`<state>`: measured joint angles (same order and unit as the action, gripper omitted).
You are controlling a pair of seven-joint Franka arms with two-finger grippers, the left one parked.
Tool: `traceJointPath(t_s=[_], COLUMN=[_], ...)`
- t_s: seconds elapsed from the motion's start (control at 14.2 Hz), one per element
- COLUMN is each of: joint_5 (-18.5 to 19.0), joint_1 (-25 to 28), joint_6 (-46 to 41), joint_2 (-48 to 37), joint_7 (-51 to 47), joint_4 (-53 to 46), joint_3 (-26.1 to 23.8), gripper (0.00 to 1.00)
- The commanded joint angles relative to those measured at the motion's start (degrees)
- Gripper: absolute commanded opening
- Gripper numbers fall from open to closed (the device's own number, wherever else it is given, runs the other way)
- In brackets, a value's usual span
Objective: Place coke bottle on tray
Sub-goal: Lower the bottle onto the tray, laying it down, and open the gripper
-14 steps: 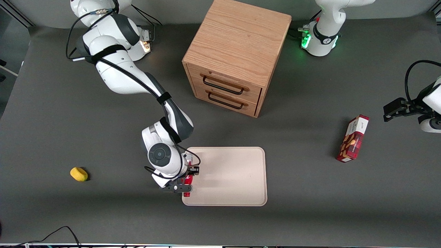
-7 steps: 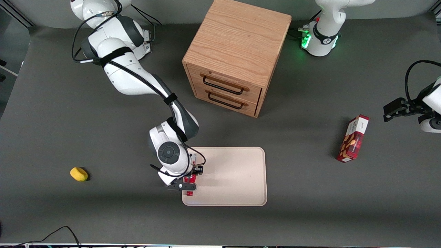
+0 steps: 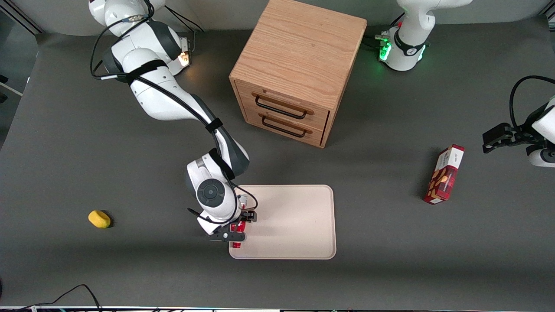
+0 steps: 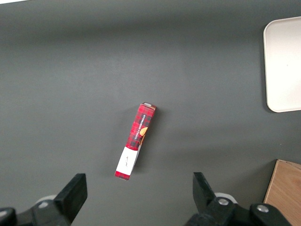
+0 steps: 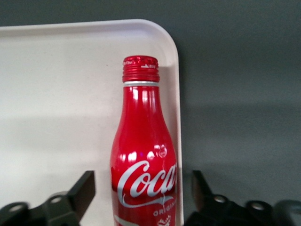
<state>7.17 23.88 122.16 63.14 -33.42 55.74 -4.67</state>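
Observation:
The coke bottle [image 3: 236, 227] [image 5: 143, 141], red with a white script logo and a red cap, lies on the tray [image 3: 295, 221] [image 5: 61, 94] along the rim at the working arm's end. My gripper [image 3: 236, 226] [image 5: 142, 186] hangs right over the bottle's body and is open. Each black finger stands off one side of the bottle with a gap showing. The bottle's base end is hidden under the gripper.
A wooden two-drawer cabinet [image 3: 299, 65] stands farther from the front camera than the tray. A red snack box [image 3: 444, 174] [image 4: 136, 141] lies toward the parked arm's end. A small yellow object [image 3: 99, 219] lies toward the working arm's end.
My arm carried the bottle a little inward over the tray's edge, then set it down. The fingers now stand slightly wider, off the bottle's sides.

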Motion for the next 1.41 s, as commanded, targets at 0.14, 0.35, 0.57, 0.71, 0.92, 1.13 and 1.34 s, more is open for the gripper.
traceJointPath(t_s=[0.14, 0.35, 0.57, 0.71, 0.92, 1.13, 1.34], joint_5=[0.8, 1.2, 1.2, 1.2, 1.2, 1.1, 1.1], joint_1=[1.3, 1.3, 1.3, 1.3, 1.3, 1.3, 1.3], joint_6=[-0.7, -0.8, -0.9, -0.9, -2.0, -4.8, -5.4], joint_2=[0.4, 0.4, 0.3, 0.3, 0.0, -0.9, -1.0], joint_7=[-1.4, -1.3, -1.0, -0.9, -0.9, -0.9, -1.4], joint_4=[-1.5, -1.5, -1.3, -1.2, -1.2, -1.2, -1.2], joint_3=[1.2, 1.2, 1.2, 1.2, 1.2, 0.9, 0.6], gripper=[1.00, 1.00, 1.00, 1.00, 1.00, 1.00, 1.00])
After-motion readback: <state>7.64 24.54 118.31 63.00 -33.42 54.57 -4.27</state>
